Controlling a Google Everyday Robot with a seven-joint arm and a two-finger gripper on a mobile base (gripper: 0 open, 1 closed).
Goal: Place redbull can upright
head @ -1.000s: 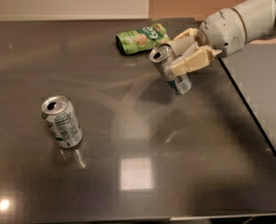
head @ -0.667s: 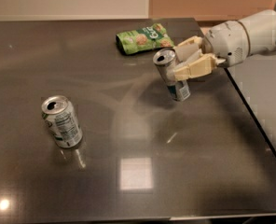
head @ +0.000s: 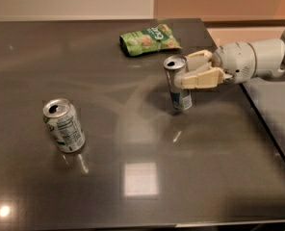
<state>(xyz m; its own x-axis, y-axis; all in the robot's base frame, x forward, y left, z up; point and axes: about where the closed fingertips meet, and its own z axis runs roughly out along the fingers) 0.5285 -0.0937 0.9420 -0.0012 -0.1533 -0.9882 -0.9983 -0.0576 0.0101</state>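
Note:
The redbull can (head: 177, 82) is slim, silver and blue, and stands nearly upright on the dark table (head: 133, 138), right of centre. Its base is at or just above the tabletop. My gripper (head: 193, 71) reaches in from the right. Its cream fingers (head: 202, 78) are shut around the can's upper half. The white arm (head: 255, 59) extends off the right edge.
A wider silver can with a white and green label (head: 64, 125) stands upright at the left. A green snack bag (head: 150, 39) lies at the back, behind the redbull can. The table's right edge (head: 267, 129) runs diagonally just right of my gripper.
The gripper has lowered the redbull can and turned it from tilted to nearly upright, moving slightly toward the front of the table. The other can and the bag have not moved.

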